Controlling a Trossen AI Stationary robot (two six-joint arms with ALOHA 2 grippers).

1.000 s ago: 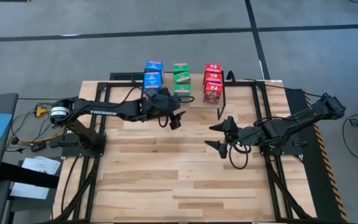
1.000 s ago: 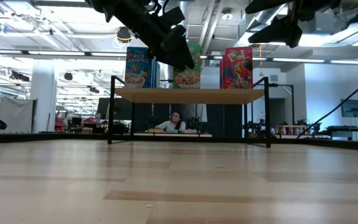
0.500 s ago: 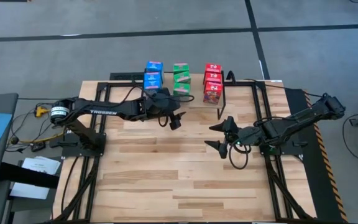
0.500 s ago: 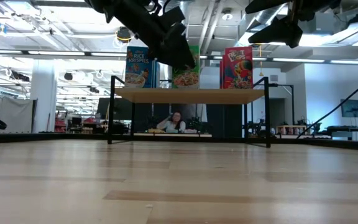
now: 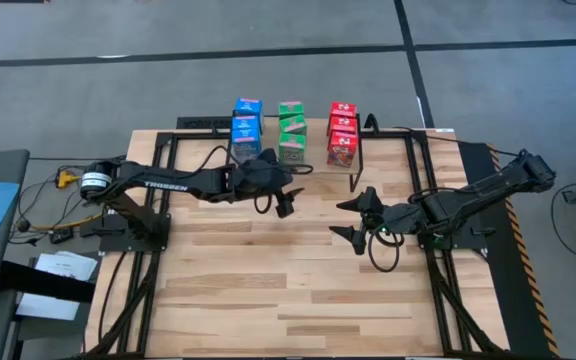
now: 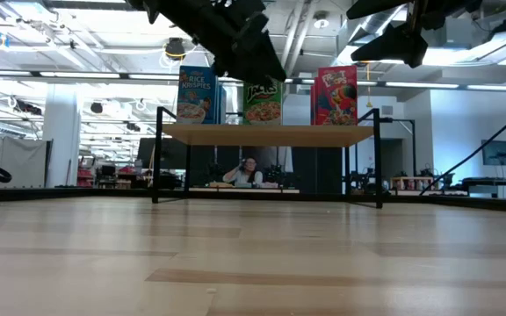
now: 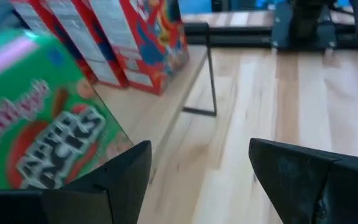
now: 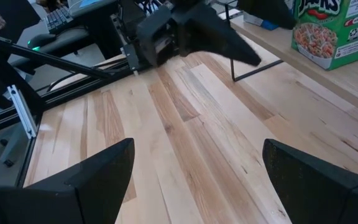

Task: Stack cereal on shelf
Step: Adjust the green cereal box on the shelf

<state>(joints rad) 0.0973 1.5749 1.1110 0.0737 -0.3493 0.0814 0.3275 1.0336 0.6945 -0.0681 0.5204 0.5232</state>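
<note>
The cereal boxes [image 5: 290,131] stood on the shelf [image 6: 271,134]. Both tools hung empty beside it: left tool [image 5: 286,196] half-open, right tool [image 5: 351,220] wide. Light, crushable cardboard; probably best gripped across the narrow sides.

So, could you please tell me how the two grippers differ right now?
The left gripper sits close in front of the shelf by the green boxes; the right gripper waits farther out over the bare table. The right's fingers are spread wider than the left's. Both are open and hold nothing.
</note>
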